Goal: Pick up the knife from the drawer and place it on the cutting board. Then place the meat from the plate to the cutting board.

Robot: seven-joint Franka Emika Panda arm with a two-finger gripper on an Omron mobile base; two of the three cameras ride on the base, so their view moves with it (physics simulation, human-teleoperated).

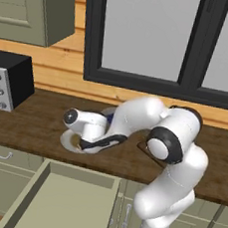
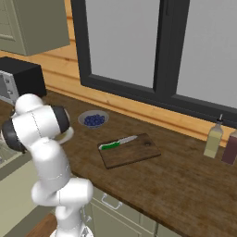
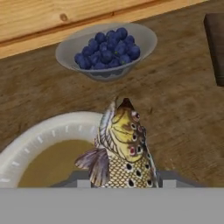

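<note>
The claw (image 3: 125,183) sits low over the plate (image 3: 39,138), at the left part of the wooden surface (image 2: 185,185). In the hand view its two tips stand narrow, one on each side of the meat (image 3: 120,148), pressed against its flanks, so it is gripping the meat. The meat looks like a spotted, yellow-brown fish with a grey fin. Its head reaches out past the plate's white rim towards the far side. Whether it is lifted off the plate or resting on the brownish centre I cannot tell.

Just beyond the plate, nearer the wall, stands a grey bowl (image 3: 65,54) full of blue berries, apart from the plate. To the right of the bowl lies the dark cutting board (image 2: 132,152), flat on the surface and turned a little askew. The knife (image 2: 118,142) lies on the board along its far edge, with the green handle to the left and the blade pointing right.

The drawer (image 1: 61,200) stands pulled out below the surface's near edge, under the plate, showing its pale inside.

At the far left of the surface sits a black microwave (image 1: 7,81). Far to the right, near the window wall, stand two bottles (image 2: 213,139), well apart from the board.
</note>
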